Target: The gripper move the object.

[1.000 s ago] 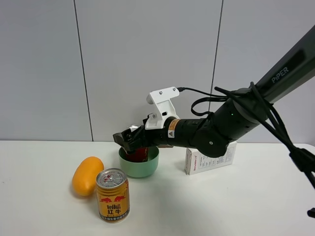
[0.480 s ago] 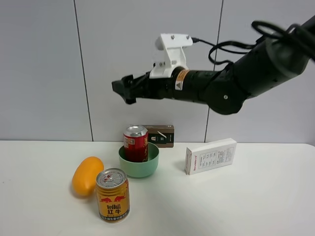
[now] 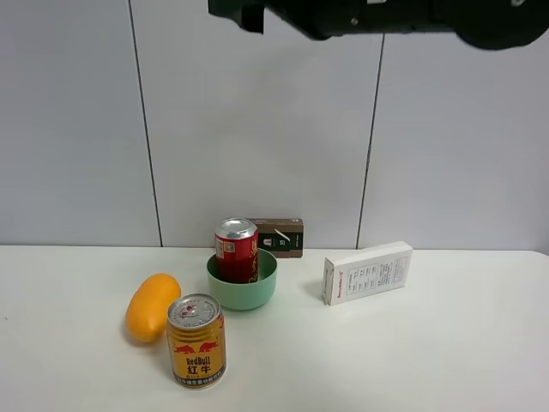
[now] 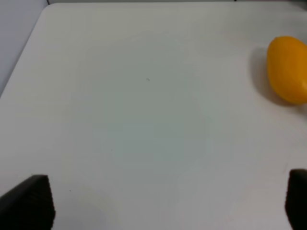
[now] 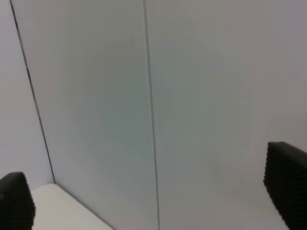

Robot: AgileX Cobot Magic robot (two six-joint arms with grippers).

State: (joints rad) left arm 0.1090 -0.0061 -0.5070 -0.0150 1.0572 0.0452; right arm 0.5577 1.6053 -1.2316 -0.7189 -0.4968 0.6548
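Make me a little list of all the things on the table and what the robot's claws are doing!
red can: upright in the green bowl
gold can: upright, in front of bowl
mango: lying left of gold can
white box: right of bowl
brown box: behind bowl
right gripper: open, high up, empty
left gripper: open above the table, empty

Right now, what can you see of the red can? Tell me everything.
The red can is a metal-looking drink can with a silver top and rim, a red body and some yellow print on its side, too small to read. It stands upright inside the green bowl, its lower part hidden by the bowl's wall; only the bowl touches it. It looks undented. The right gripper is high above, clear of it.
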